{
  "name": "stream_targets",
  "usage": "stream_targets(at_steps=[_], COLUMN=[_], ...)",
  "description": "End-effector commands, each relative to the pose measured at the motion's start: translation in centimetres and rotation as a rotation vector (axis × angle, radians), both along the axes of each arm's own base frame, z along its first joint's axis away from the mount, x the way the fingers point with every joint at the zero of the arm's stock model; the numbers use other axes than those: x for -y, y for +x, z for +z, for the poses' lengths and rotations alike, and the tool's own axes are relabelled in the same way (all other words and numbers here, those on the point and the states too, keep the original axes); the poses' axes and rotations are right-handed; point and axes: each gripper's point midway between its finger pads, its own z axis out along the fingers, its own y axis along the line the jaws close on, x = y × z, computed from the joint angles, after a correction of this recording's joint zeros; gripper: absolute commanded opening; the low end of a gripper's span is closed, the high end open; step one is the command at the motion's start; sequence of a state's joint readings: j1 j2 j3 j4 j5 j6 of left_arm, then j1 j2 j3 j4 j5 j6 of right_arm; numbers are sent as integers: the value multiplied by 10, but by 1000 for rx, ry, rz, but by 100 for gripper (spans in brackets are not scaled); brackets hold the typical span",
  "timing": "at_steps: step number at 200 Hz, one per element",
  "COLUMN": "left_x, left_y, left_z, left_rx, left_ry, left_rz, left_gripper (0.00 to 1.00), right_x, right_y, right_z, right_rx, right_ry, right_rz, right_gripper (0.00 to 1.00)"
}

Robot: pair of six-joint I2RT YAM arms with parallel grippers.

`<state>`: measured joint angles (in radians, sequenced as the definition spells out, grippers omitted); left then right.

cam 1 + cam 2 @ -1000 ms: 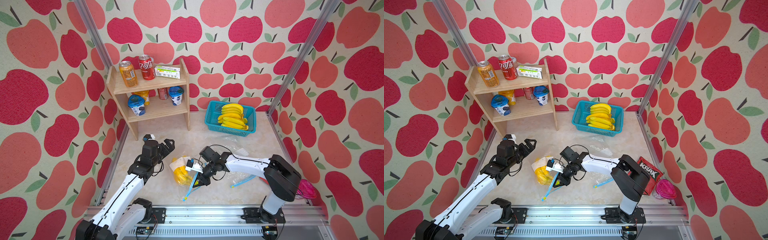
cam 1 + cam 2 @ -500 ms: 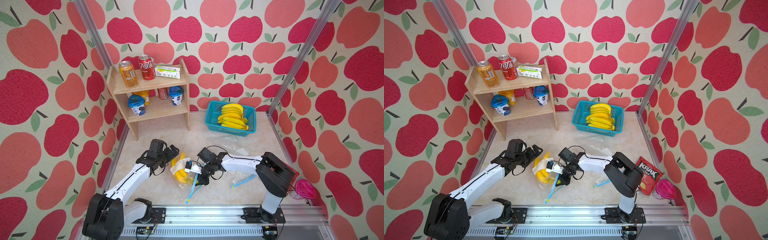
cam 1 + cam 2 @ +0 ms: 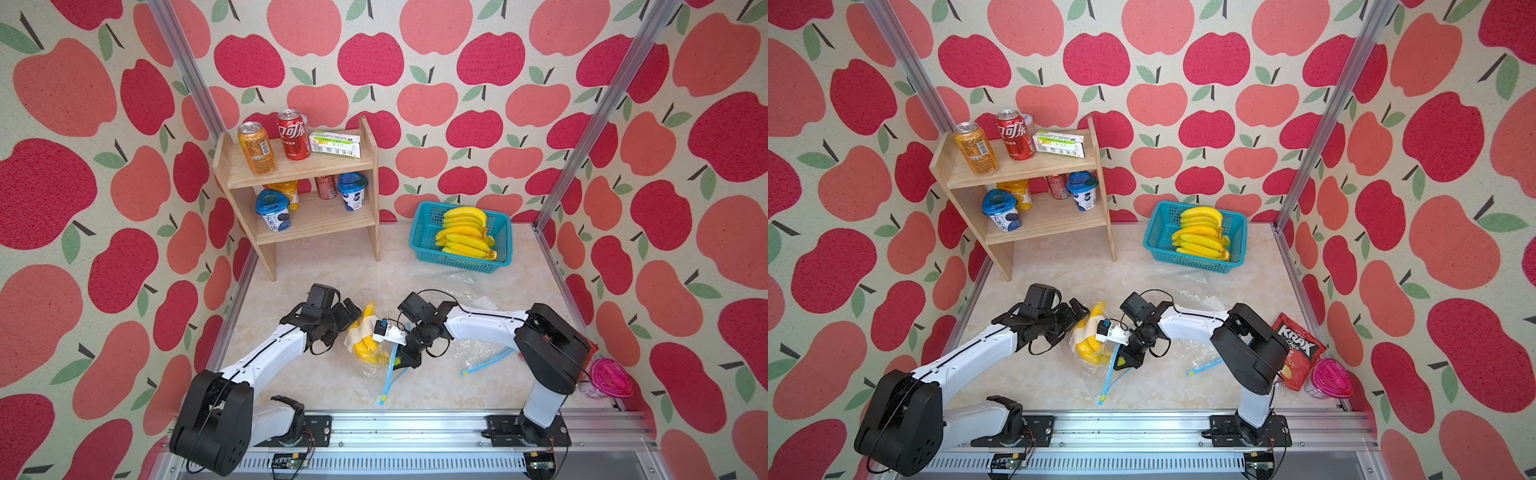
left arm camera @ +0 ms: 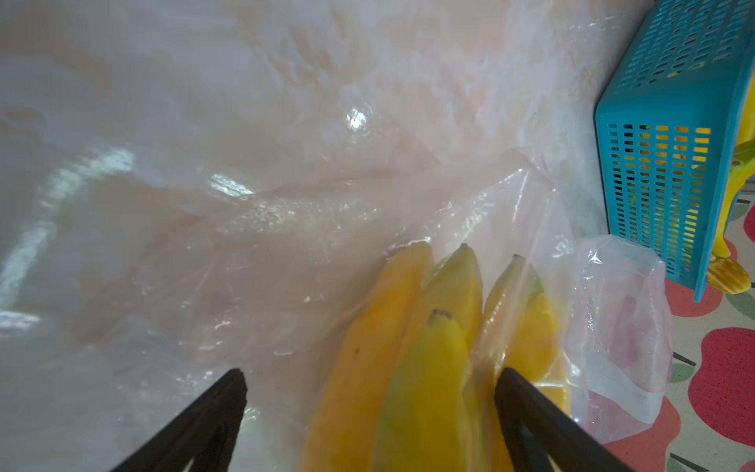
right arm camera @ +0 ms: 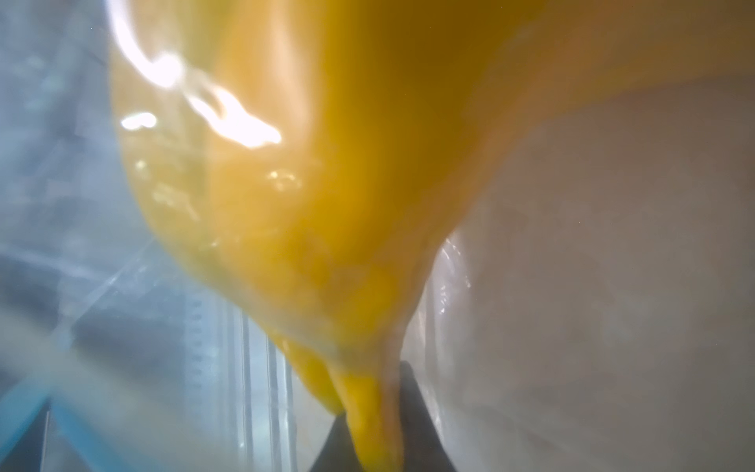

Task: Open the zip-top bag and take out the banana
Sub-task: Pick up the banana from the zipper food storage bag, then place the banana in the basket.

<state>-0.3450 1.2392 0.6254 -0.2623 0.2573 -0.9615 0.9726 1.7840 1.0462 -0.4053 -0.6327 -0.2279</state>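
A bunch of yellow bananas (image 3: 365, 347) (image 3: 1088, 345) lies in a clear zip-top bag (image 3: 376, 370) with a blue zip strip, on the marble floor between both arms. My left gripper (image 3: 351, 318) (image 4: 371, 372) is open, its two dark fingers standing either side of the banana (image 4: 429, 367) tips, with bag film (image 4: 286, 229) over them. My right gripper (image 3: 405, 357) (image 5: 374, 412) is shut on the bunch's stem end (image 5: 347, 184). Whether plastic lies between the fingers and the stem I cannot tell.
A teal basket (image 3: 419, 245) of bananas stands at the back right. A wooden shelf (image 3: 299, 166) with cans and cups is at the back left. A second clear bag (image 3: 482, 353) lies under the right arm. A crisps packet (image 3: 1300, 349) and pink cup (image 3: 1329, 378) sit far right.
My left arm has swung down and right from beside the bag until its open fingers straddle the banana tips. The right gripper has kept its grip, hardly moving.
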Motion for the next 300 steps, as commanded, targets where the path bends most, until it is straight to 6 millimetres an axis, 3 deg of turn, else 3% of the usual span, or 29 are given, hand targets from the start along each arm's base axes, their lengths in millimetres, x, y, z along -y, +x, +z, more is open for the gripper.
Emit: stream_targets(at_steps=[1, 39, 64, 101, 140, 157, 178, 219, 245, 275, 300], left_x=[-2, -4, -4, -15, -20, -20, -15, -15, -12, -12, -15], left_y=[-16, -18, -21, -21, -14, -11, -9, 0, 8, 10, 12], left_z=[-26, -53, -74, -90, -99, -108, -116, -111, -108, -107, -106], left_rx=[-102, -147, -204, -234, -240, -256, -265, -237, -238, -238, -235], left_ry=[46, 64, 101, 169, 244, 291, 314, 426, 454, 465, 482], left_rz=[1, 50, 47, 97, 103, 101, 103, 94, 83, 85, 99], left_gripper=[98, 97, 97, 97, 98, 97, 97, 97, 97, 97, 97], right_x=[8, 12, 16, 11, 18, 20, 30, 50, 66, 85, 103], right_y=[-1, -6, -12, -34, -44, -52, -55, -75, -84, -80, -71], right_z=[7, 13, 27, 84, 145, 160, 162, 176, 199, 240, 253], right_rx=[-51, -81, -125, -281, -285, -337, -347, -438, -410, -293, -182], right_ry=[-47, -69, -100, 13, 102, 108, 76, 85, 136, 234, 207], right_rz=[-33, -37, -40, -50, -45, -37, -66, -93, -92, -171, -280], right_gripper=[6, 6, 4, 0, 0, 0, 0, 0, 0, 0, 0])
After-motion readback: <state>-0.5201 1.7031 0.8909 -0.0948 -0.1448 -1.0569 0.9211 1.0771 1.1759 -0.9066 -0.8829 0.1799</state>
